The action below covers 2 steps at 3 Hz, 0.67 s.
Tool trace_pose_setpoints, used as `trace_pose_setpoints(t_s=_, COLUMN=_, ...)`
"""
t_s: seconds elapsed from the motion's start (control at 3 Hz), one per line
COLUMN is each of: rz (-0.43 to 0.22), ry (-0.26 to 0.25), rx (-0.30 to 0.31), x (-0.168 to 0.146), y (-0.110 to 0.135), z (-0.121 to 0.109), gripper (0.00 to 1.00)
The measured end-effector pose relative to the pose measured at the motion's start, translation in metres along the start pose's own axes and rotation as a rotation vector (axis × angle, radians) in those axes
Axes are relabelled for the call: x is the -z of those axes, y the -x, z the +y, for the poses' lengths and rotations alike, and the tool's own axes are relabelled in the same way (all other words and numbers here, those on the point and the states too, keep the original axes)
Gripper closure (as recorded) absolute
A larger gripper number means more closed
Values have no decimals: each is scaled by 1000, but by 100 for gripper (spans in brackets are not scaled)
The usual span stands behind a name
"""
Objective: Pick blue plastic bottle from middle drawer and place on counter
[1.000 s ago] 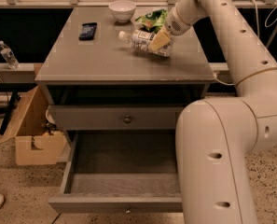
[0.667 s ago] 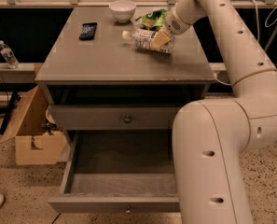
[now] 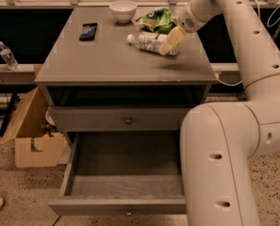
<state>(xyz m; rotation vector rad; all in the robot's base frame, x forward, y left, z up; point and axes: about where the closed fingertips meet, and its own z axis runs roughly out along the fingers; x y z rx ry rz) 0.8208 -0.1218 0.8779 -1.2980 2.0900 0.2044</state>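
Note:
The blue plastic bottle, clear with a white cap and a pale label, lies on its side on the counter, cap pointing left, toward the back right. My gripper is at the bottle's right end, reaching down from the arm at the upper right and covering part of that end. The middle drawer is pulled open below, and its dark floor shows nothing on it.
On the counter are a white bowl at the back, a green snack bag behind the bottle and a black phone at the left. A closed drawer front with a round knob sits above the open drawer. A cardboard box and another clear bottle are at the left.
My gripper has shifted slightly to the right along the bottle. The bottle stays lying on the counter in about the same place.

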Motion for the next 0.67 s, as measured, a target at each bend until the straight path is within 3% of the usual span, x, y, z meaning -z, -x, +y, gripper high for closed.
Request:
trace_pose_setpoints(t_s=0.33, rz=20, ry=-53, rx=11, x=52, y=-25, z=-13, gripper=0)
trace_pose_setpoints(t_s=0.67, rz=19, ry=-55, rx=10, x=54, y=-26, z=-14, gripper=0)
